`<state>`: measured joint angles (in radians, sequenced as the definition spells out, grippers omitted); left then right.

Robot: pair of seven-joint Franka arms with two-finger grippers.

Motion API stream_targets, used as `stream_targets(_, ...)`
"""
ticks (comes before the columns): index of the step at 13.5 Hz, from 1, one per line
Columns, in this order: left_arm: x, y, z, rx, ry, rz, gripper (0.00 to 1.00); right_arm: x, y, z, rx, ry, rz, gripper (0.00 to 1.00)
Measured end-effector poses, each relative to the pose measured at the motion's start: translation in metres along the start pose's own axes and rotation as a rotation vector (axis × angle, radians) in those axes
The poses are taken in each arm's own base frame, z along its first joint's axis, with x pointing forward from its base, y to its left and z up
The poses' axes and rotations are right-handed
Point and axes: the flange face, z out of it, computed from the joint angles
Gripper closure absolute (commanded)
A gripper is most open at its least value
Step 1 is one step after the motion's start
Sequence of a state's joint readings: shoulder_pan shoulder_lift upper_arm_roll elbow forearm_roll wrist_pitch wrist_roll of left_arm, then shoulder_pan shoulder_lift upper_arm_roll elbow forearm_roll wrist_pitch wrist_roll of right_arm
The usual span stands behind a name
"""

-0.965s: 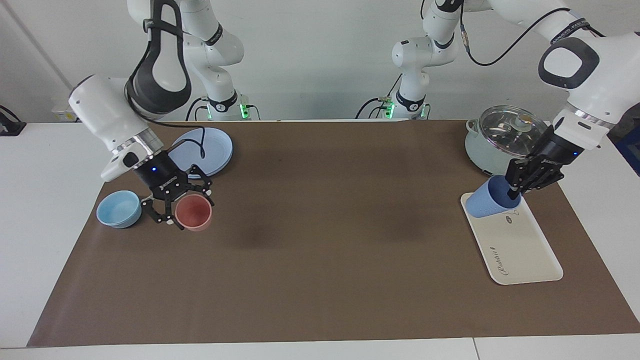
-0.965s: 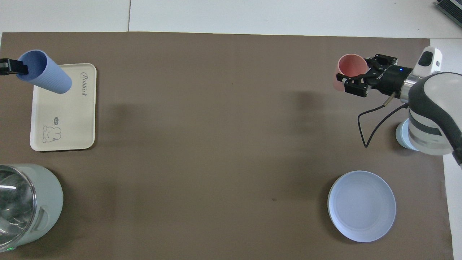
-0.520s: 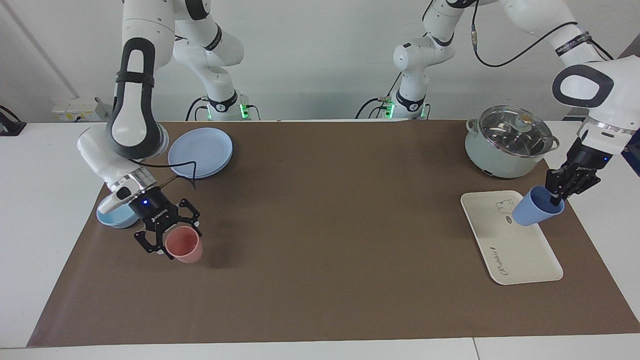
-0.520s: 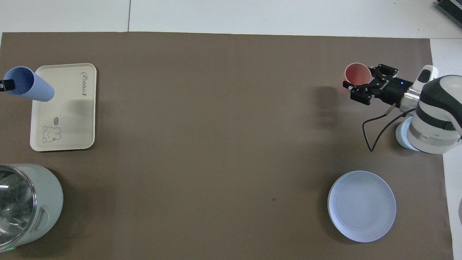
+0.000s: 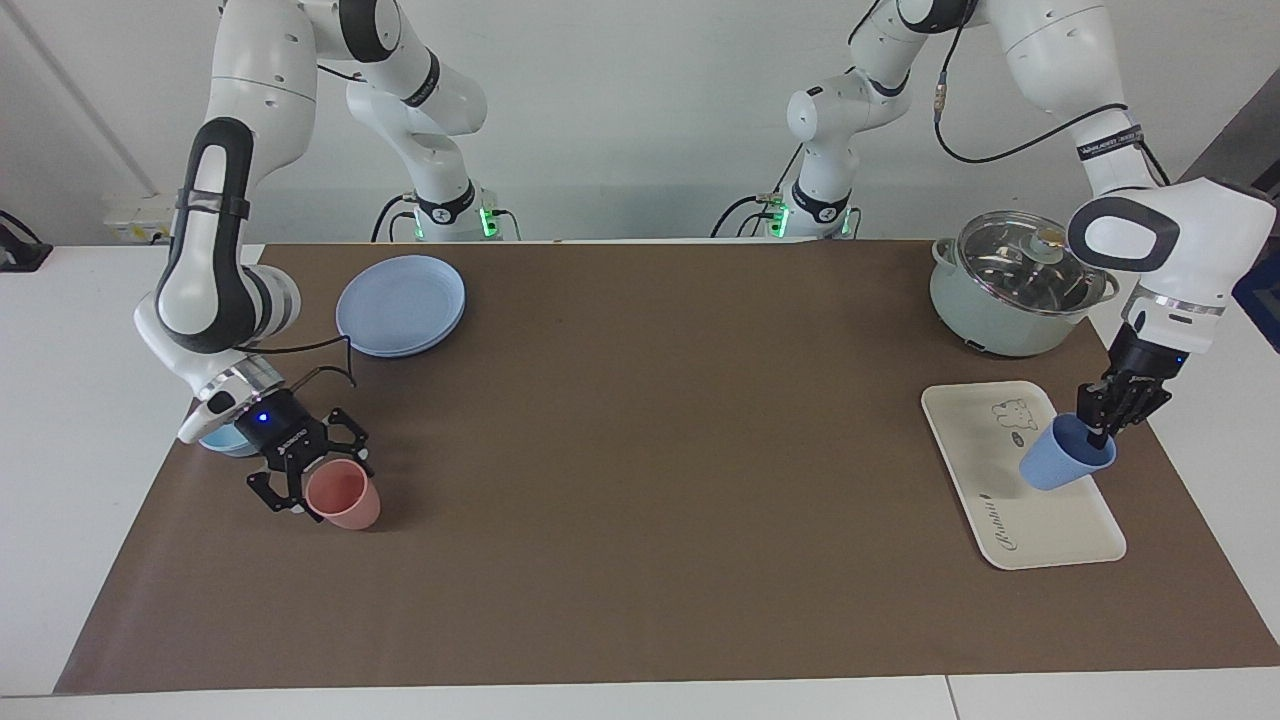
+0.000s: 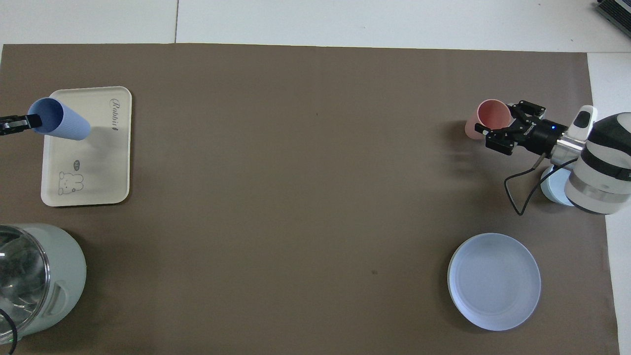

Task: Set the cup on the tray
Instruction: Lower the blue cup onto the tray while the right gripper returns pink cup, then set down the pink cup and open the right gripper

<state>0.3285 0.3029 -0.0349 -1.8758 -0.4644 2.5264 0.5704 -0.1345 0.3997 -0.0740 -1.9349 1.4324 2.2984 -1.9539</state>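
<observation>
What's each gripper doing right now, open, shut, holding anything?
Left gripper: shut on the blue cup's rim, cup tilted over the tray.
Right gripper: jaws wide apart, gripping the pink cup's rim, over the brown mat.

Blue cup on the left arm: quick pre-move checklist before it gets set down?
1. Grip: left gripper pinches the blue cup at its rim, jaws shut. Ok.
2. Cup over tray: over the edge toward the left arm's end of the table. Ok.
3. Cup upright: tilted, mouth up toward the gripper. Not ok.
4. Cup base touching tray: cannot tell.
5. Landing spot: bare tray beside the cup; pot stands apart, nearer the robots. Ok.
6. Right gripper holds the pink cup at the right arm's end, away from the tray. Ok.
</observation>
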Motion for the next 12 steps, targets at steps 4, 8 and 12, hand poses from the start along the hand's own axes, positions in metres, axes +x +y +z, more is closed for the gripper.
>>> stream_targets(4,-0.006,-0.011,0.010,0.008,-0.007,0.019,1.00,-0.001,-0.004,0.003,0.007,-0.002,-0.038,0.00)
stream_targets(8,-0.001,-0.012,0.007,0.024,0.043,0.004,0.42,0.012,-0.006,-0.005,-0.003,0.013,-0.058,0.00)
stream_targets(12,0.005,-0.011,0.004,0.027,0.077,-0.009,0.19,0.051,-0.015,-0.032,-0.023,0.046,-0.089,0.00)
